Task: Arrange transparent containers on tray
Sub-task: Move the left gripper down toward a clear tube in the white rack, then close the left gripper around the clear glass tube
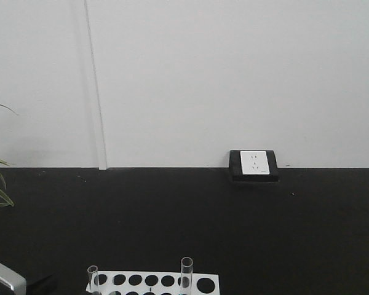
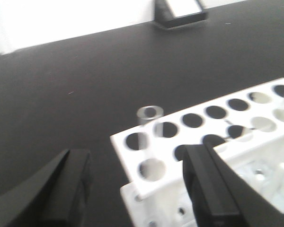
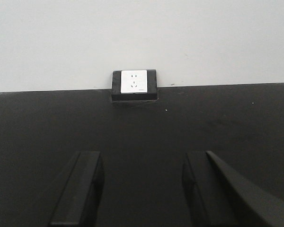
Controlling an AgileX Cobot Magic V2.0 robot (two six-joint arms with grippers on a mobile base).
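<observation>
Rack cropped by the frame bottom, so we lose the lower ends of both test tubes standing in it. Left-wrist view of rack: blurred.

Nearest me I see the rack; one test tube stands in its left end, another test tube further right. Far behind sits the socket box.
</observation>
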